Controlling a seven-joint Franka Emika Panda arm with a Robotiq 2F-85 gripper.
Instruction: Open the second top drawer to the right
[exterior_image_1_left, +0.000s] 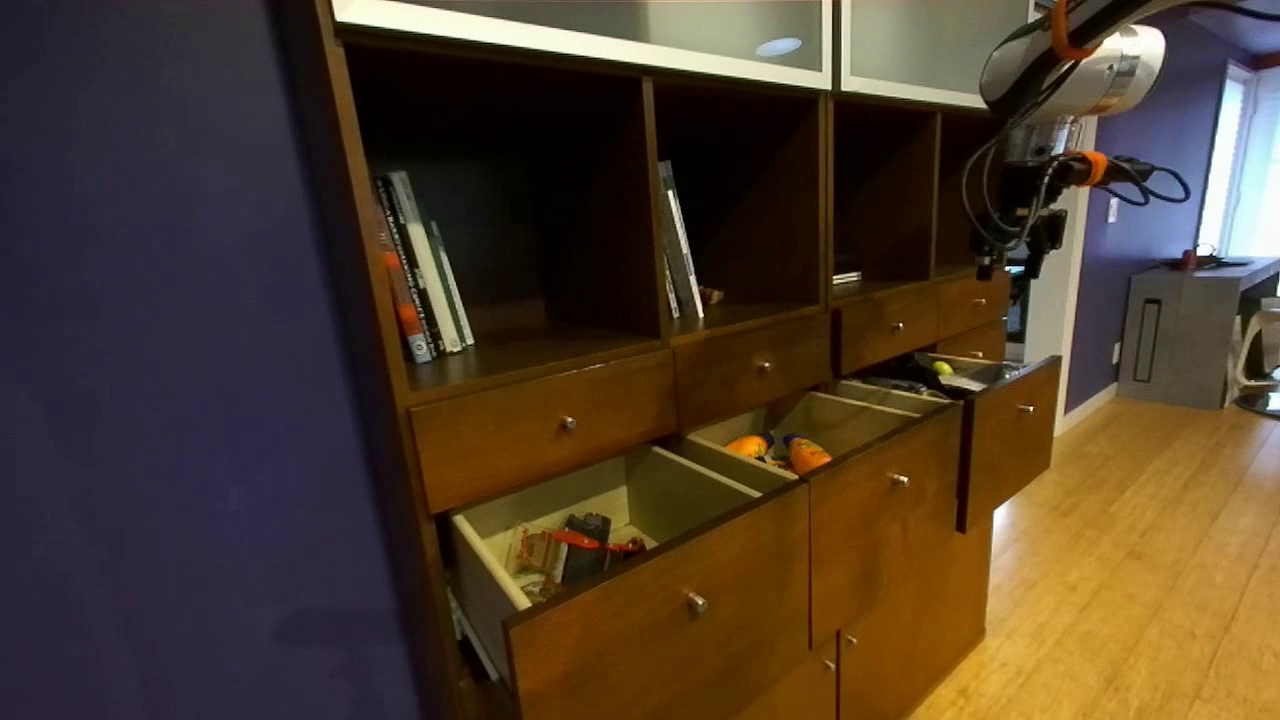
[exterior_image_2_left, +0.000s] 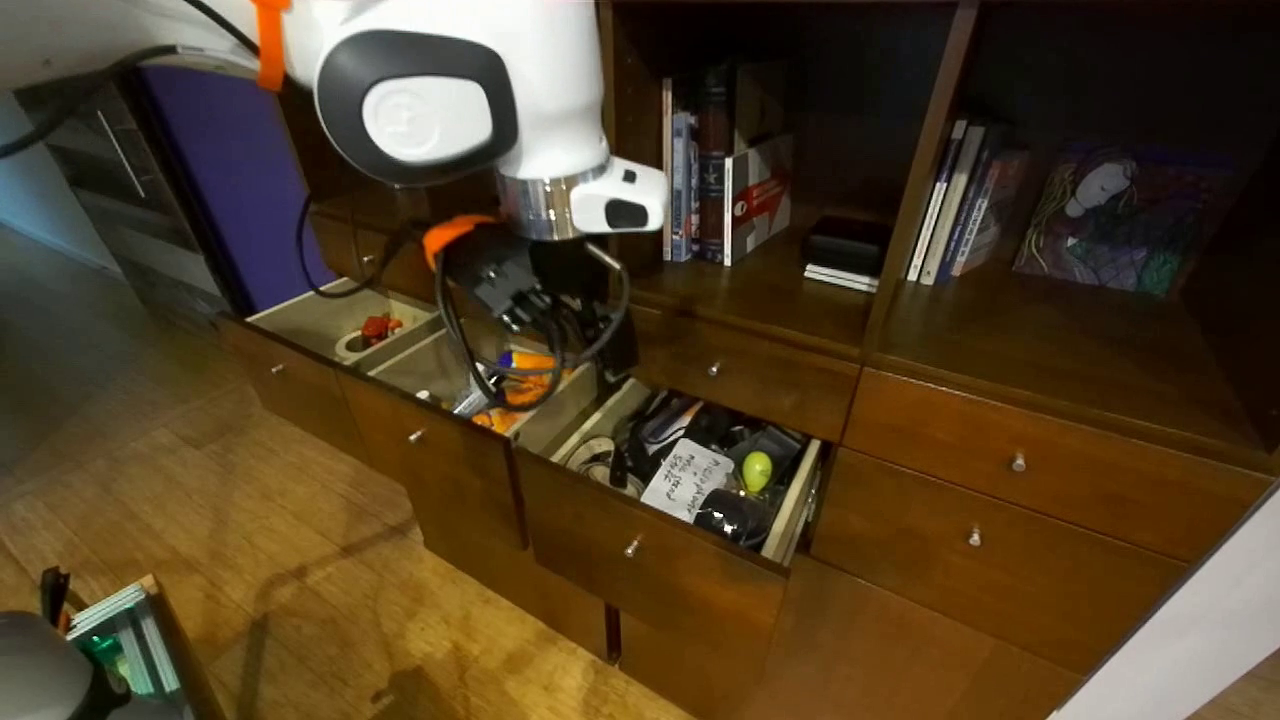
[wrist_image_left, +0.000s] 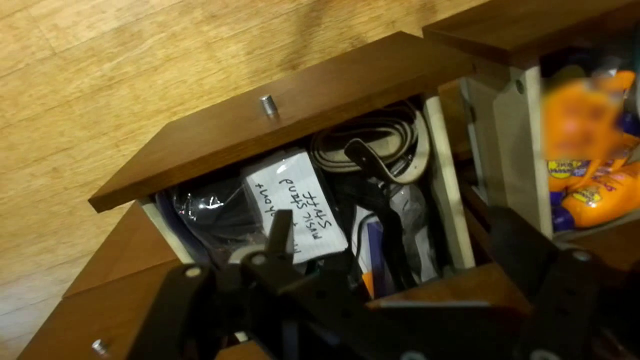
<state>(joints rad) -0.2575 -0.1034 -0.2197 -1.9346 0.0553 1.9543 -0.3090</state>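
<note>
The second top drawer to the right is the closed brown drawer just right of the pulled-out one, with one small knob. It also shows in an exterior view (exterior_image_2_left: 690, 585) and in the wrist view (wrist_image_left: 320, 95). A white note, dark bags, a coiled strap and a yellow-green item lie inside the pulled-out drawer. My gripper (exterior_image_1_left: 1012, 265) hangs above the pulled-out drawer, apart from its front and knob. In the wrist view, the gripper's fingers (wrist_image_left: 392, 230) are spread apart with nothing between them, over the pulled-out drawer's inner end. In an exterior view the fingers are mostly hidden behind the arm and cables.
The tall drawer (exterior_image_1_left: 880, 530) next to the pulled-out one is also open and holds orange bottles (wrist_image_left: 600, 200). A further tall drawer (exterior_image_1_left: 660, 620) stands open at the cabinet's end. Shallow closed drawers (exterior_image_2_left: 745, 375) run above, under shelves with books (exterior_image_2_left: 710, 180). Closed drawers (exterior_image_2_left: 990, 545) adjoin on one side.
</note>
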